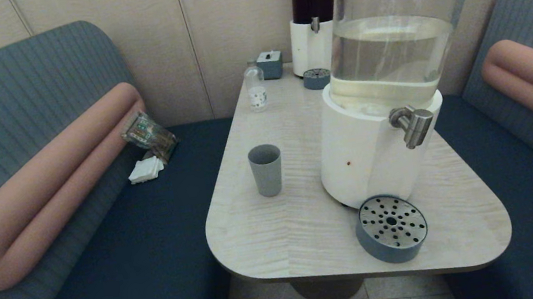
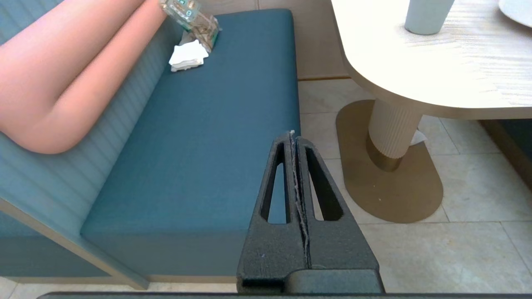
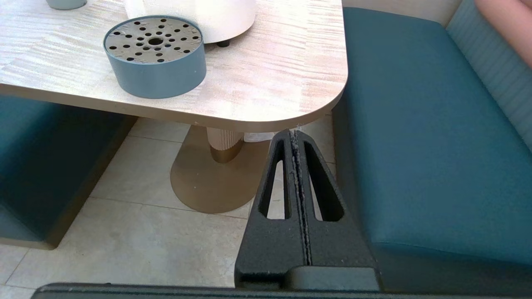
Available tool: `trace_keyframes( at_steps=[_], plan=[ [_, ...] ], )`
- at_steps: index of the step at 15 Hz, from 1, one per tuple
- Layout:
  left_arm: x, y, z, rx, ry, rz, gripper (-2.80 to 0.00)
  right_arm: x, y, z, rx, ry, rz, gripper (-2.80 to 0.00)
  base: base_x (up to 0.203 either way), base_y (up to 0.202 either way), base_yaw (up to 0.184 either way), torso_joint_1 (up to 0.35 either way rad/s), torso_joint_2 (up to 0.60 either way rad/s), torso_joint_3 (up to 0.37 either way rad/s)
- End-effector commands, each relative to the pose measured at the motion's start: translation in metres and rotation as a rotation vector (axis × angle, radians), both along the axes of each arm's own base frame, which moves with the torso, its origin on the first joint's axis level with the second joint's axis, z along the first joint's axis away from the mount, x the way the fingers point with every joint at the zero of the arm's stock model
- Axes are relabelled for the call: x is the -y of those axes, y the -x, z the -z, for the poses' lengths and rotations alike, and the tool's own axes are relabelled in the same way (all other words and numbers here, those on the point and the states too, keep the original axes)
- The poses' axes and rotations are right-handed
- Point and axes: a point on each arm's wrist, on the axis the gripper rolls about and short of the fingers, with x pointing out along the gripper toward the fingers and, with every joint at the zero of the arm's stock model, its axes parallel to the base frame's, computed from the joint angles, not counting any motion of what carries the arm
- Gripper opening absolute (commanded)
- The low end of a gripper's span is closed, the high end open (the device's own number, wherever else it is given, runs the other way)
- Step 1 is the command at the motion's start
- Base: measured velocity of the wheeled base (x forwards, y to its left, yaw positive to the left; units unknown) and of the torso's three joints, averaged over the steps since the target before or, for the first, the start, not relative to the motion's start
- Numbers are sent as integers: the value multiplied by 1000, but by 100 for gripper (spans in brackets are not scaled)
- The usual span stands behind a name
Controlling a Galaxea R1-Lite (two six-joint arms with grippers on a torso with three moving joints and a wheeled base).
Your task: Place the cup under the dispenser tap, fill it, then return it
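Observation:
The grey-blue cup (image 1: 266, 169) stands upright and empty on the pale wooden table (image 1: 302, 227), left of the big white-based dispenser (image 1: 380, 150). Its brushed-metal tap (image 1: 413, 124) juts out toward the table's right front. The cup's base also shows in the left wrist view (image 2: 428, 16). Neither arm appears in the head view. My left gripper (image 2: 293, 135) hangs low beside the left bench, shut and empty. My right gripper (image 3: 294, 133) sits below the table's front right corner, shut and empty.
A round perforated drip tray (image 1: 391, 228) (image 3: 154, 56) lies in front of the dispenser. A clear bottle (image 1: 256, 88), a small grey box (image 1: 269, 64) and a dark-liquid dispenser (image 1: 313, 14) with its own tray (image 1: 316, 79) stand at the back. Blue benches (image 1: 121, 261) flank the table.

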Motion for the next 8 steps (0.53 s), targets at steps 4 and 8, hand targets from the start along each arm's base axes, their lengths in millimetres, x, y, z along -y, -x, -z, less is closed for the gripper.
trace_keyframes(
  at_steps=[4,8],
  plan=[
    [0,0,0,-2,-1,1,-280,0,0,0,0,2,1,-280,0,0,0,0,0,0],
    [0,0,0,-4,-1,0,-280,0,0,0,0,-1,0,-280,0,0,0,0,0,0]
  ],
)
